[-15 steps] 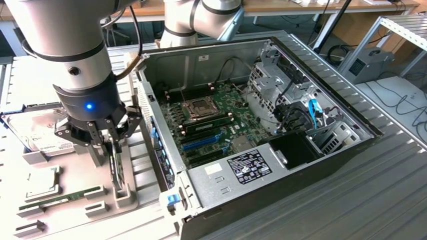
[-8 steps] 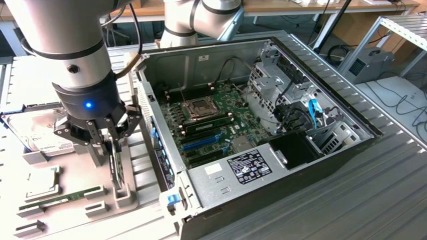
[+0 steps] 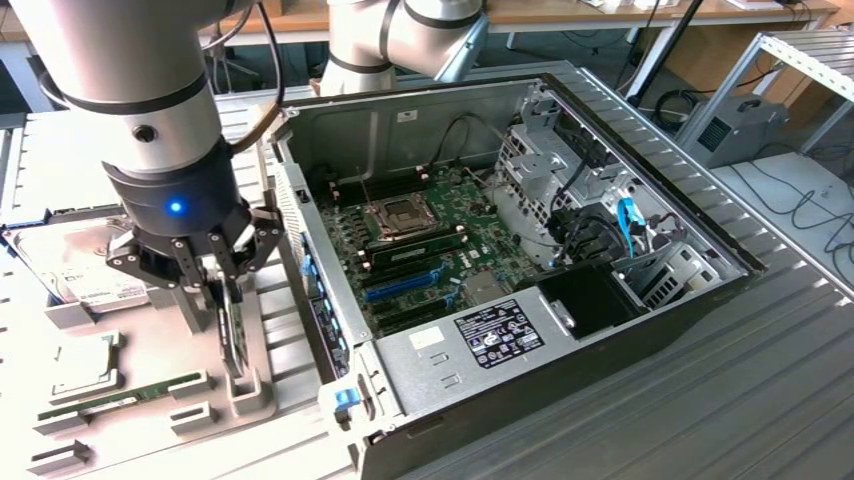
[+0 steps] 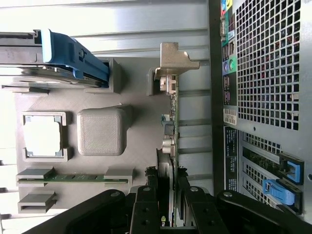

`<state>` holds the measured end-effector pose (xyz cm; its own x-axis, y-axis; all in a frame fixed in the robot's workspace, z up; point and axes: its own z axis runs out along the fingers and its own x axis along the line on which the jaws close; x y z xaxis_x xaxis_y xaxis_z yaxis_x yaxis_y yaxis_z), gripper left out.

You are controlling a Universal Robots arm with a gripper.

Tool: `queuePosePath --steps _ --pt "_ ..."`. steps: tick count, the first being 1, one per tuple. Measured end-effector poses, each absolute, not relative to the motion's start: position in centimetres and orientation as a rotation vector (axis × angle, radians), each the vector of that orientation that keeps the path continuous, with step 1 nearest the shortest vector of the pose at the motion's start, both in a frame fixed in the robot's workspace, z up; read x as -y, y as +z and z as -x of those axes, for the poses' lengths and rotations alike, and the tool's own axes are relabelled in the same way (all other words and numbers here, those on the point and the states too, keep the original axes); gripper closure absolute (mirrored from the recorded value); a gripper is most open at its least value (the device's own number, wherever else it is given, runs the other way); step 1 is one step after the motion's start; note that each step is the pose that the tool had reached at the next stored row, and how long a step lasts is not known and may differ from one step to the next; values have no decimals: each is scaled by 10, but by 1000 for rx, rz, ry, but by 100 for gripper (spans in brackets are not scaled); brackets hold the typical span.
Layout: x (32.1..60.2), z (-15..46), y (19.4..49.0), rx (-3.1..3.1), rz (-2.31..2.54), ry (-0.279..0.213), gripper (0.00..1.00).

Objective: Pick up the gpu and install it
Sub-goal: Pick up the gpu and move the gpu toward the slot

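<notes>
- Closest to the lens, the gripper (image 4: 168,181) straddles the gpu (image 4: 171,131) with a finger pressed against each face. It is clenched on the card and grasps it edge-up.
- The gpu stands on edge in the gray tray (image 3: 147,335) at the lower left of the exterior view, its bracket (image 4: 173,61) against a holder (image 4: 155,87). Whether it has lifted clear of the holders cannot be told.
- Also on the tray are a memory stick (image 3: 127,398), a CPU (image 3: 83,362) and a hard drive (image 3: 74,262), all apart from the card.
- The case (image 3: 387,125) lies open at the centre of the exterior view, just beside the tray. Its board (image 3: 441,225) and blue slot (image 3: 400,287) face up.
- Risk: the grip appears to sit away from the bracket end, so that end could sag or the card could pivot in the pinch.
- Risk: the bracket could snag its holder if the card comes out tilted and drag the tray.
- Risk: the nearby case rim could clip the card, and a skewed card would likely meet the slot crooked and strain its contacts.
</notes>
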<state>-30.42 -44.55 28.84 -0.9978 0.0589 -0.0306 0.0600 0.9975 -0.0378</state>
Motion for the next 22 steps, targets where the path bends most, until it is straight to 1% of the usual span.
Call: queuePosePath --steps 6,8,22 --pt "446 304 292 -3110 -93 -60 74" --pt "446 304 305 -3110 -93 -60 74" --pt "446 304 309 -3110 -93 -60 74"
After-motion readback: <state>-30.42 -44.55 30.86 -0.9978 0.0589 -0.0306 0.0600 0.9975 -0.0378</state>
